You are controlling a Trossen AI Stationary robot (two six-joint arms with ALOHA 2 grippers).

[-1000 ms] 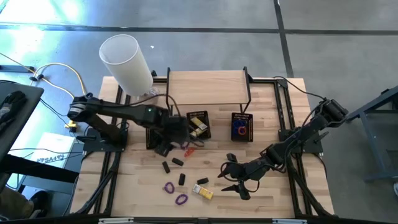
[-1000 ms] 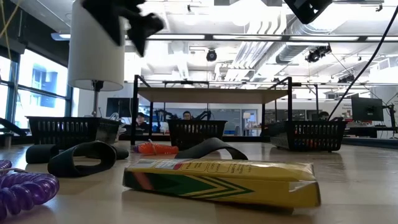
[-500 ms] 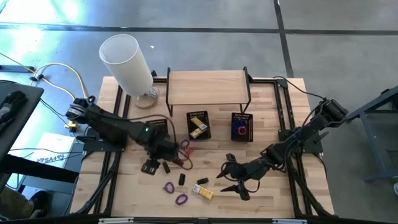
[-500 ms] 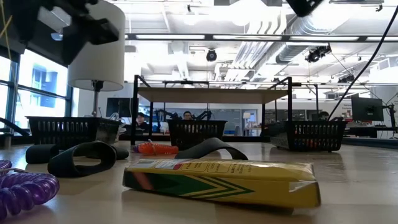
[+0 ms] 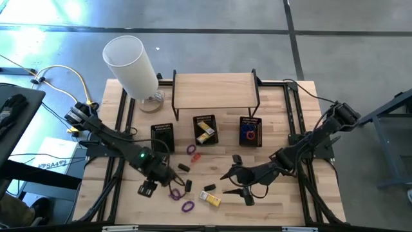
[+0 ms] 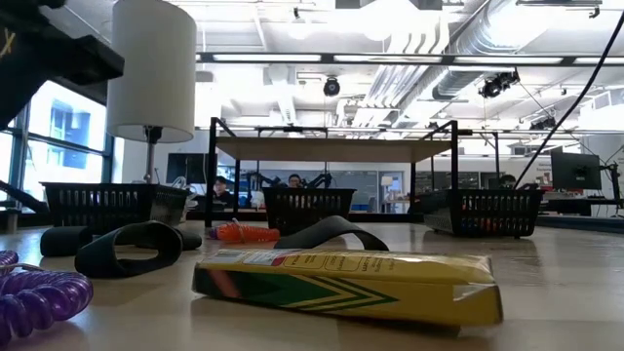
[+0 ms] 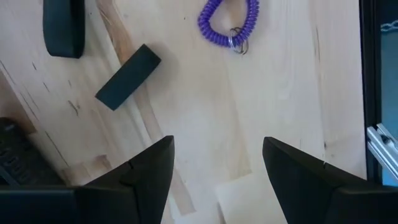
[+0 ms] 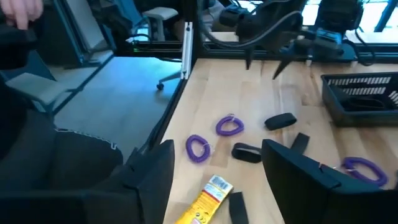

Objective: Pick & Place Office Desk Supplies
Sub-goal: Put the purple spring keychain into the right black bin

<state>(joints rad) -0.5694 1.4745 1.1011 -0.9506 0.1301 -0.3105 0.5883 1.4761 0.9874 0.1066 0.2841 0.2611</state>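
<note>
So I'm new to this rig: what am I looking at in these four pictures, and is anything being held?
Two dark robot arms work at a wooden table. One picture looks straight down, one sits at table height, and two come from cameras on the wrists. The left claw and right claw both hover open over the near part, holding nothing. Loose on the wood lie purple coil loops, small black pieces and a yellow box. Three black baskets stand in front of a small shelf, and a tall white cylinder stands at the far left.
</note>
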